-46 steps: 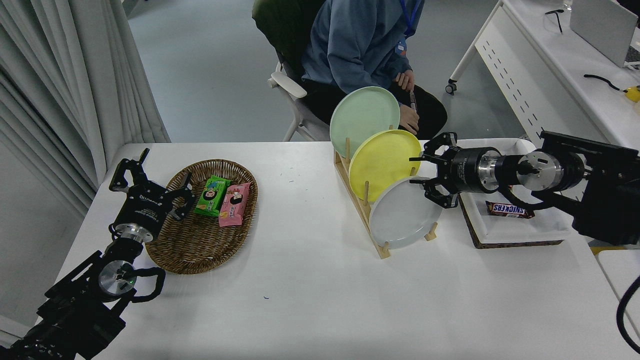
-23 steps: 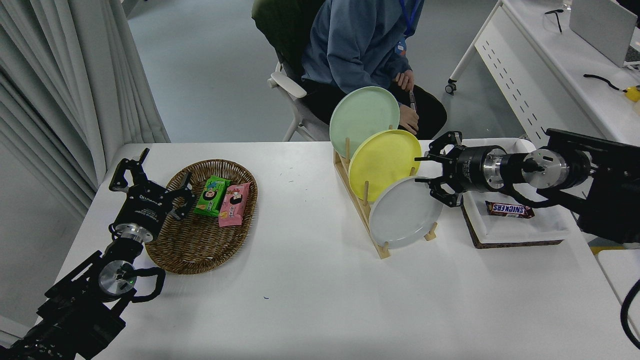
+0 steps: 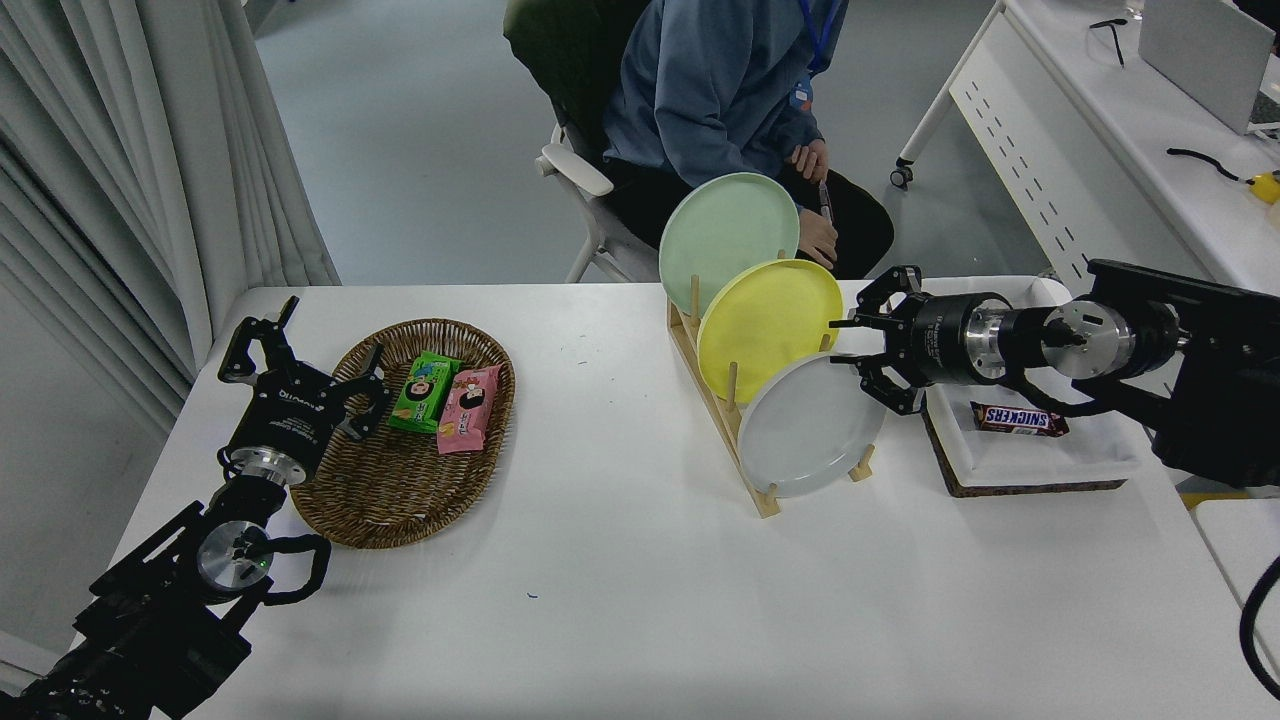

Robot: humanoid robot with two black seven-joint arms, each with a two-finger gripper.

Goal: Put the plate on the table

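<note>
The pale grey plate (image 3: 808, 428) stands on edge in the front slot of a wooden rack (image 3: 728, 420) on the white table (image 3: 620, 590). Behind it stand a yellow plate (image 3: 765, 322) and a mint green plate (image 3: 725, 235). My right gripper (image 3: 848, 343) is open and empty, pointing left, just above the grey plate's upper right rim and beside the yellow plate's right edge. My left gripper (image 3: 300, 355) is open and parked at the lower left, over the rim of a wicker basket.
A wicker basket (image 3: 410, 470) holds a green and a pink snack pack. A white tray (image 3: 1040, 450) with a Snickers bar (image 3: 1018, 419) lies under my right arm. A person in a blue hoodie (image 3: 720, 90) sits at the far side. A white desk (image 3: 1120, 130) stands at the right.
My right gripper has barely moved and is still just above the grey plate's upper right rim. The plates and left arm have not moved.
</note>
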